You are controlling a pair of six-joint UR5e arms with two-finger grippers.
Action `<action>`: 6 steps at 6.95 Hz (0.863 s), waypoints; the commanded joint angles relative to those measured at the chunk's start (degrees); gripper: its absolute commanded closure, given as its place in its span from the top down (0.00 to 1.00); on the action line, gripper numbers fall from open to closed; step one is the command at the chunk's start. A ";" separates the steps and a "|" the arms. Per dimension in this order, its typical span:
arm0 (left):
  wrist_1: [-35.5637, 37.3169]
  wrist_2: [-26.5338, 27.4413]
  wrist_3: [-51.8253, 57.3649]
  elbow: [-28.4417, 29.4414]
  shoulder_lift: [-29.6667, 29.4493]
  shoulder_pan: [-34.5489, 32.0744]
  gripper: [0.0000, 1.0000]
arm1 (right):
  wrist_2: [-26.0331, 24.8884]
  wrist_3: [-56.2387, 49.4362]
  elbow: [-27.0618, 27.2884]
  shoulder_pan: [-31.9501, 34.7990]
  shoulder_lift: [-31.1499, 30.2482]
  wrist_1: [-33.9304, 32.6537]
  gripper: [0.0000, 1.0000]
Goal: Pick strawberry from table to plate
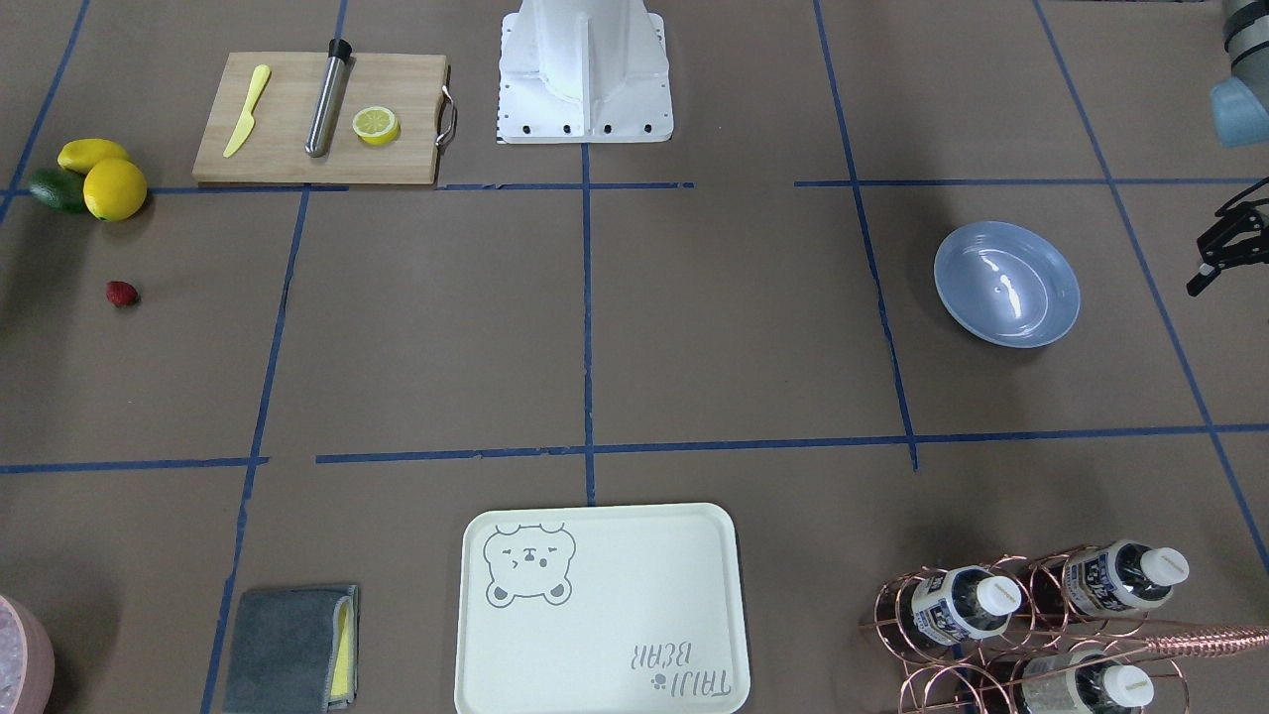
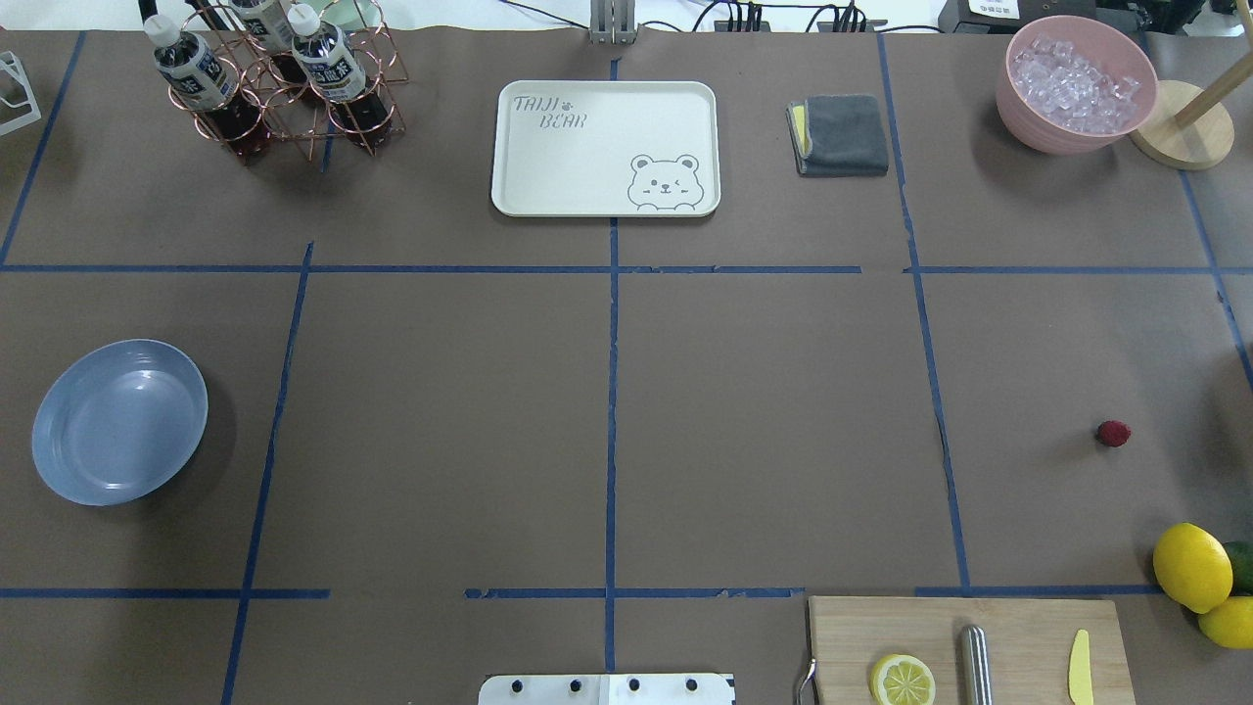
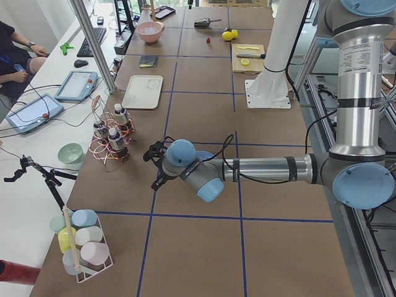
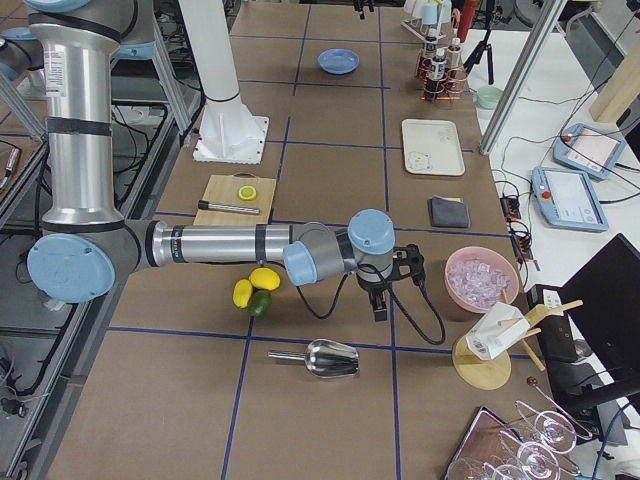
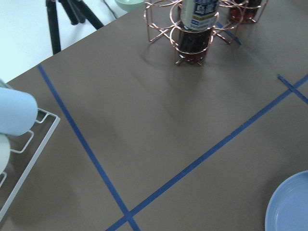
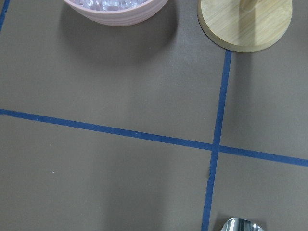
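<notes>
The strawberry (image 1: 122, 294) (image 2: 1113, 433), small and dark red, lies alone on the brown table (image 2: 764, 431) just past the lemons. Far across the table sits the light-blue plate (image 1: 1006, 284) (image 2: 119, 421) with nothing in it; its rim also shows in the left wrist view (image 5: 291, 207). My left gripper (image 1: 1208, 253) (image 3: 153, 168) hovers beside the plate, open and holding nothing. Only the exterior right view shows my right gripper (image 4: 392, 285), near the pink ice bowl; it is open and holding nothing.
Lemons with an avocado (image 1: 99, 178) lie near the strawberry. A wooden board (image 1: 317, 119) carries a lemon half, knife and steel tube. Bear tray (image 1: 600, 610), grey cloth (image 1: 288, 650), bottle rack (image 1: 1031, 625), ice bowl (image 2: 1077, 83) and metal scoop (image 4: 325, 358) stand around.
</notes>
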 commanded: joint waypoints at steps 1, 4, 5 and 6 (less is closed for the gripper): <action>-12.05 2.68 -17.87 2.21 3.51 4.94 0.80 | 0.03 0.00 -0.36 0.00 -0.07 0.00 1.00; -13.59 9.79 -22.61 5.03 3.78 10.56 0.71 | 0.12 0.00 -1.23 0.00 -0.07 0.00 1.00; -14.54 10.15 -22.70 5.47 3.78 11.54 0.71 | 0.12 0.00 -1.15 0.00 -0.07 0.00 1.00; -14.73 10.16 -22.79 5.74 3.78 13.63 0.71 | 0.12 0.00 -1.24 0.00 -0.07 0.00 1.00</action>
